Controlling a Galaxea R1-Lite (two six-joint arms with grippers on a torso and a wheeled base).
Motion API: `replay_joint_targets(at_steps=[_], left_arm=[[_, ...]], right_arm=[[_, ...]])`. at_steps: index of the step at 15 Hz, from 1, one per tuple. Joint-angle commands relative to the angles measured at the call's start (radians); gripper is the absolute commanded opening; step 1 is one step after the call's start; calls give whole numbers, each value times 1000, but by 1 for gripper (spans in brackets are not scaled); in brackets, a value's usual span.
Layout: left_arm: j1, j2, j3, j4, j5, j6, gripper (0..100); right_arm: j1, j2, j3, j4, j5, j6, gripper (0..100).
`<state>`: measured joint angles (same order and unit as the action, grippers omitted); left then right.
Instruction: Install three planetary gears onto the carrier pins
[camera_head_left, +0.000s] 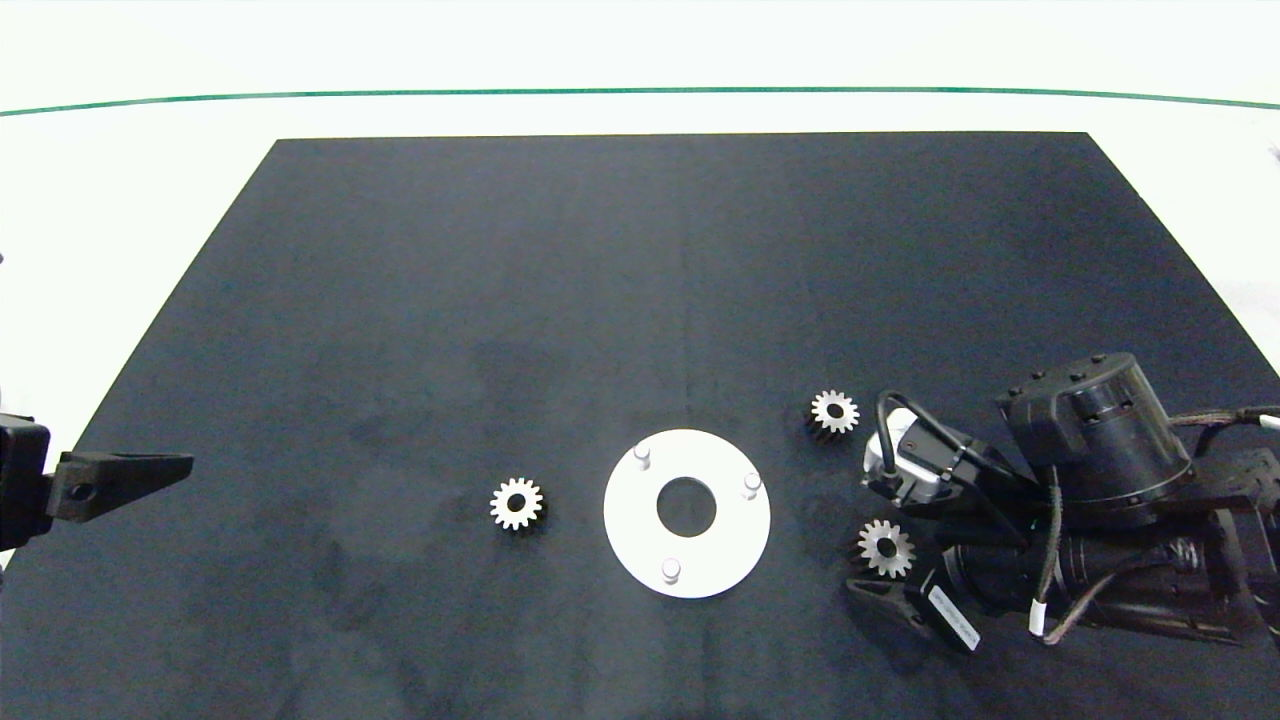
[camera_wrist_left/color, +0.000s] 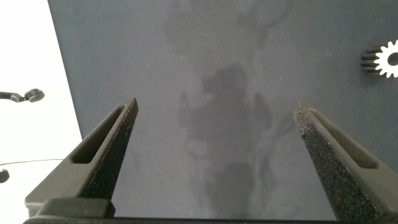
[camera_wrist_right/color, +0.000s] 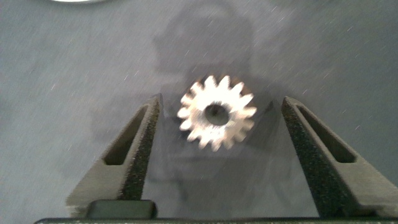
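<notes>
The white disc (camera_head_left: 620, 520) lies front centre, its three carrier pins (camera_head_left: 642, 455) (camera_head_left: 752, 484) (camera_head_left: 671, 570) bare. Three planetary gears lie flat on the mat: one left of the disc (camera_head_left: 517, 503), one right and behind it (camera_head_left: 834, 411), one right and in front of it (camera_head_left: 886, 547). My right gripper (camera_head_left: 866, 545) is low over this last gear (camera_wrist_right/color: 216, 113) and open, a finger (camera_wrist_right/color: 140, 155) on each side with gaps, not touching. My left gripper (camera_head_left: 150, 470) stays open at the mat's left edge; the left gear (camera_wrist_left/color: 387, 59) shows far ahead of it.
A black mat (camera_head_left: 640, 300) covers the white table, with a green line (camera_head_left: 640, 91) along the far side. The right arm's bulky wrist (camera_head_left: 1090, 480) fills the front right corner. A sliver of the disc (camera_wrist_right/color: 74, 1) shows beyond the right fingers.
</notes>
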<state>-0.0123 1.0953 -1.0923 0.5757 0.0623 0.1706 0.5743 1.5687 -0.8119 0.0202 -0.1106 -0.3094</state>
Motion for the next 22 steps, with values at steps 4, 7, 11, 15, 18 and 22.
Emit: replay_joint_targets(at_steps=[4, 7, 11, 15, 18, 22], left_arm=[[0, -8, 2, 3, 1, 1, 100], [0, -8, 5, 3, 1, 3, 100], [0, -8, 8, 3, 1, 3, 100], [-1, -8, 9, 3, 1, 4, 100], [-1, -8, 9, 4, 1, 4, 100], [-6, -8, 9, 3, 1, 4, 100]], right_arm=[[-7, 17, 5, -11, 0, -4, 66], [-5, 14, 5, -13, 0, -5, 60], [-4, 10, 5, -16, 0, -5, 52], [18, 8, 8, -16, 3, -2, 43], [22, 16, 13, -17, 6, -1, 37], [26, -3, 17, -17, 6, 1, 30]])
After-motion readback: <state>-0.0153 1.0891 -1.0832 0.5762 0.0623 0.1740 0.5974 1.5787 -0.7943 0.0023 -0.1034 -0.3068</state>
